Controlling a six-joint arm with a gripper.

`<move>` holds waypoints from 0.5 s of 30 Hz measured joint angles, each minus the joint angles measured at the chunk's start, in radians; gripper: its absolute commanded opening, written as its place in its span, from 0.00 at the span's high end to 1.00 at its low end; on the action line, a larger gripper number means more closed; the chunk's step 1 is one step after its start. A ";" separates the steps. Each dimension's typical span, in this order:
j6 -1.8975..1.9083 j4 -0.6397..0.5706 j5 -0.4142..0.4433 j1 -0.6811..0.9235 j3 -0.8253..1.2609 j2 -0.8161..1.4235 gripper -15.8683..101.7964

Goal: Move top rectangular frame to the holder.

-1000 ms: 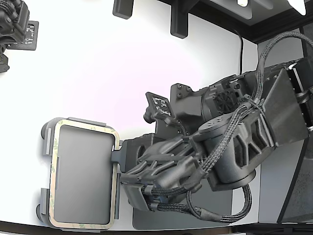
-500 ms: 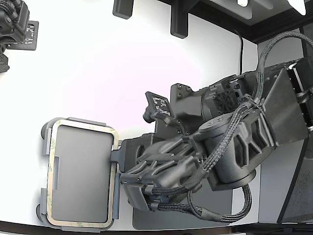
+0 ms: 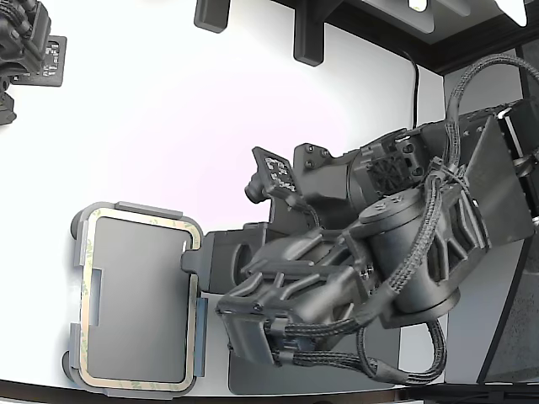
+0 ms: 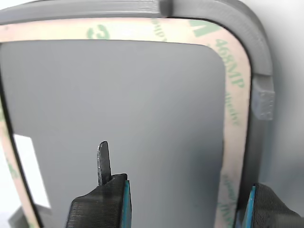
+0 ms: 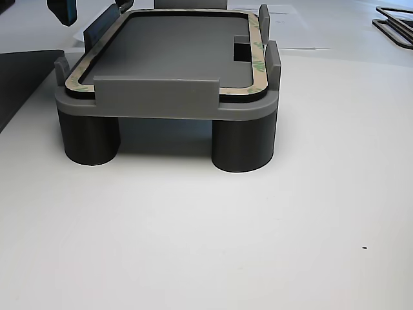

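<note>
The top rectangular frame [image 3: 91,252], beige with green marks, lies flat inside the raised tabs of the light grey holder [image 3: 139,208] at the lower left of the exterior view. My gripper [image 3: 198,286] hovers at the holder's right-hand edge in that view, open and holding nothing. In the wrist view the frame [image 4: 235,109] sits inside the holder's rim [image 4: 259,57], and my gripper [image 4: 180,194] spans one long strip of it without touching. In the other view a blue-padded fingertip [image 5: 63,11] hangs above the frame [image 5: 257,64] on the holder [image 5: 161,103].
A dark grey mat [image 3: 253,383] lies under my arm and shows beside the holder [image 5: 19,77]. A second gripper [image 3: 25,42] sits at the exterior view's top left. Black fixtures [image 3: 307,38] line the far edge. Thin black frames [image 5: 393,22] lie further off.
The frame has shifted slightly toward the exterior view's left and settled level in the holder. My gripper has let go of it and drawn up and back.
</note>
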 measured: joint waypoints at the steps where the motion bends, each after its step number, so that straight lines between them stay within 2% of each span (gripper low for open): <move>1: 0.003 -0.003 0.012 0.000 -0.005 0.012 0.02; 8: -0.202 -0.091 0.169 0.000 0.023 0.156 0.02; 12: -0.497 -0.238 0.265 -0.003 0.146 0.293 0.02; 15: -0.756 -0.376 0.284 -0.031 0.255 0.403 0.02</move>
